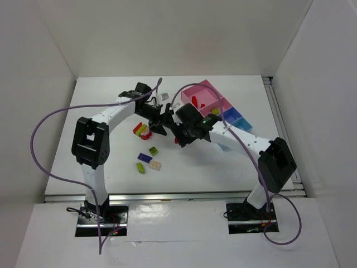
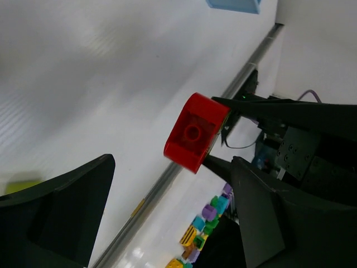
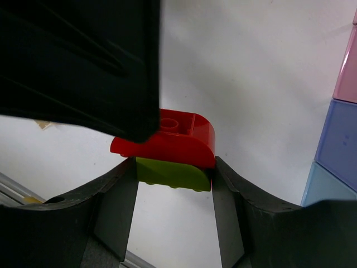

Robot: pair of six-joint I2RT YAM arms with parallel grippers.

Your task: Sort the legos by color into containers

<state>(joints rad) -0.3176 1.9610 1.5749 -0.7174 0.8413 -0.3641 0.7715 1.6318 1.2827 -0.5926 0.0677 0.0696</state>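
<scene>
**Red-on-lime stack held in the air between both tools; sort partly done**

Progress: the pink box at the far end of the containers (image 1: pixel 209 90) holds red pieces (image 1: pixel 195 101). The box next to it shows 1 yellow-green piece (image 1: pixel 215 111). Contents of the 2 blue boxes cannot be read from the top view.

Loose on the counter (image 1: pixel 189 173):
- purple brick (image 1: pixel 145 158)
- small lime brick (image 1: pixel 152 150)
- beige brick (image 1: pixel 155 164)
- second lime brick (image 1: pixel 140 168)
- mixed cluster (image 1: pixel 142 130) of red, lime and a round red-white piece

Judgement: less than half sorted. At least 5 loose items are left, plus the stack in hand.

Tool state: the right tool (image 3: pixel 174 170) pinches the lime green brick (image 3: pixel 173 174) by its 2 side faces. The red brick (image 3: pixel 173 139), rounded at 1 end, sits directly on top of it. The left tool (image 2: pixel 173 167) is spread wide. In the left wrist view the red brick lies in the gap ahead of its fingers, touching neither. In the right wrist view 1 left finger (image 3: pixel 78 61) overlaps the brick's upper corner; contact cannot be confirmed.

Position: the stack is off the counter, between the mixed cluster and the containers, which are near on the right.

Judgement: the step in hand looks like splitting the 2 colours, with the left tool placed to close on the red brick.
</scene>
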